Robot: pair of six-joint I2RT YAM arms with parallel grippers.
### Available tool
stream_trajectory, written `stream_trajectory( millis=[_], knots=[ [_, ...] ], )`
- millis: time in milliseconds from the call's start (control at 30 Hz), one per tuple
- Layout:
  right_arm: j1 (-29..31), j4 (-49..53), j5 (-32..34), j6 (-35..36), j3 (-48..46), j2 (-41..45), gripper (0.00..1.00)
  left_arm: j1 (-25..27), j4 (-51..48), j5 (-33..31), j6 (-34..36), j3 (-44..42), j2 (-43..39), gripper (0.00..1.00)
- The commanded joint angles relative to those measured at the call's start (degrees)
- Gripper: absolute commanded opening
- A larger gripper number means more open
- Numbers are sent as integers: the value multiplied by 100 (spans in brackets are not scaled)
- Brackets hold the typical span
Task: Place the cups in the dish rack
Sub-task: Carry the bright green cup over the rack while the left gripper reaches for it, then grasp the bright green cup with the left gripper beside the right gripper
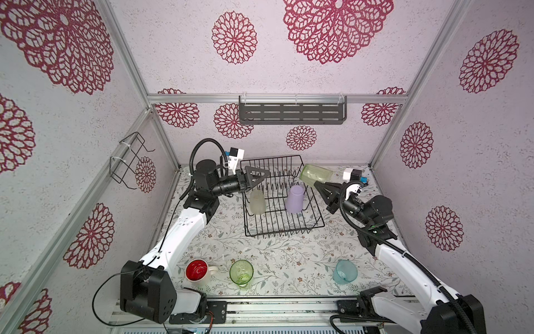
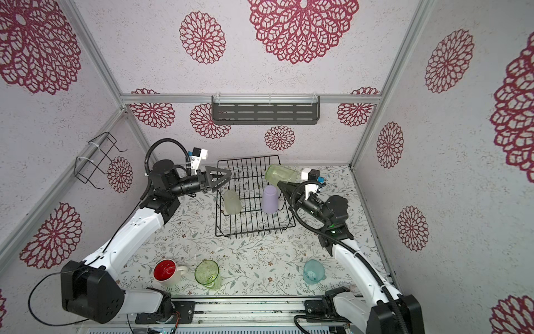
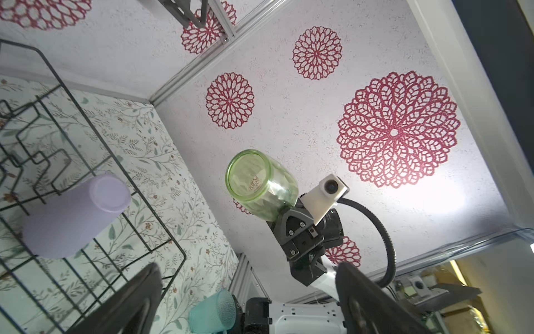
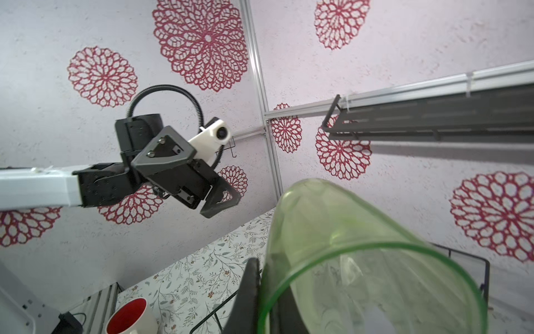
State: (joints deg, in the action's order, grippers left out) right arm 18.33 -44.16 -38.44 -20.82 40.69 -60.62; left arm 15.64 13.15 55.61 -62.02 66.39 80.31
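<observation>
The black wire dish rack (image 1: 313,215) (image 2: 286,219) stands at the back middle of the table. Two cups stand mouth-down in it: a frosted whitish tumbler (image 1: 257,202) at its left and a lilac tumbler (image 1: 295,199) (image 3: 78,217) at its right. My right gripper (image 1: 318,182) (image 4: 264,289) is shut on the rim of a pale green tumbler (image 1: 316,175) (image 3: 260,185) (image 4: 361,260), held on its side above the rack's far right corner. My left gripper (image 1: 260,176) (image 3: 248,266) hangs open and empty over the rack's far left. Near the front edge stand a red-lined mug (image 1: 198,270), a green patterned glass (image 1: 241,273) and a teal cup (image 1: 344,271).
A grey slotted shelf (image 1: 291,111) hangs on the back wall above the rack. A small black bent-wire holder (image 1: 130,160) is fixed to the left wall. Patterned walls enclose the table on three sides, and a metal rail (image 1: 274,311) runs along the front.
</observation>
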Motion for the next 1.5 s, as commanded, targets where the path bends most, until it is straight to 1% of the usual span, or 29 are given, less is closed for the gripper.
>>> stream_trajectory(
  millis=[0,133,200,300,367,467,600,700,800,867,933,1033,1067,1200,1300,1400,1467],
  knots=[
    [266,-790,-255,784,43,-16,0,132,437,423,-687,150,147,99],
    [505,-1071,-305,984,-9,-178,0,412,407,516,-672,278,349,99],
    [640,-1020,-326,1213,30,-251,0,500,398,620,-727,384,446,97],
    [813,-645,-515,1795,130,-382,0,617,529,486,-790,348,466,97],
    [944,-574,-659,2223,127,-463,0,703,539,460,-774,346,485,97],
    [1157,-670,-600,2704,24,-466,0,817,540,704,-881,496,598,97],
    [1247,-575,-484,3179,-43,-486,0,893,622,640,-1043,507,711,98],
    [1304,-517,-406,3339,-35,-496,0,913,639,635,-1162,511,774,99],
    [1314,-471,-393,3486,-10,-486,0,906,610,511,-1089,398,758,100],
    [1314,-471,-373,3505,14,-447,0,873,336,393,-871,399,732,99],
    [1314,-331,-217,3546,52,-392,0,855,-96,288,-579,481,723,98],
    [1314,350,-77,3954,123,-267,0,861,-372,162,-333,491,706,98],
    [1314,405,-43,3931,113,-221,0,854,-479,74,-284,482,690,98],
    [1314,14,-32,3697,-67,-91,0,845,-928,-48,129,521,671,99],
    [1322,64,37,3756,-78,-14,0,850,-922,-103,132,501,702,100],
    [1323,72,30,3766,-53,0,0,839,-1272,-140,218,664,792,100],
    [1331,70,-18,3794,-35,-12,0,841,-1322,-238,262,642,793,99]
  ],
)
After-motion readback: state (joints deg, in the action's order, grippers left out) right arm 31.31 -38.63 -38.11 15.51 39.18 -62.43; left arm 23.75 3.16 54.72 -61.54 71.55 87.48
